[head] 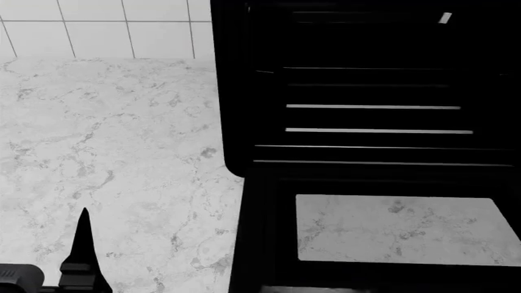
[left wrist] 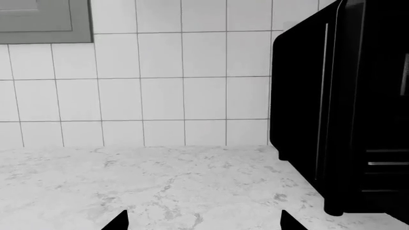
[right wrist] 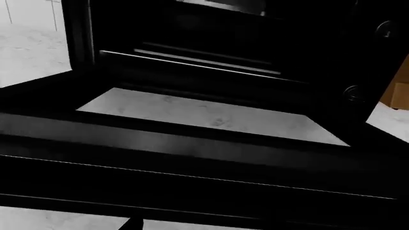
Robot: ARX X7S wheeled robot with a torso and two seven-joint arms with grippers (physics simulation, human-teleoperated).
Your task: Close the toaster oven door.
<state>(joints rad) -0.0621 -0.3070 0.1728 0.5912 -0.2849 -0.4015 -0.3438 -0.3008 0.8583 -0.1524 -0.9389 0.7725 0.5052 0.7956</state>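
Head view: toaster oven (head: pixel 366 91) on marble worktop (head: pixel 114 152), toaster oven door (head: pixel 269 232) folded down flat, worktop visible through its glass.
Inside: silver wire racks (head: pixel 374 118).
Right wrist view: two knobs (right wrist: pixel 353 93) beside cavity; right end effector hidden, state untellable.
Left wrist view: oven's side; left end effector (left wrist: pixel 203 221) open.
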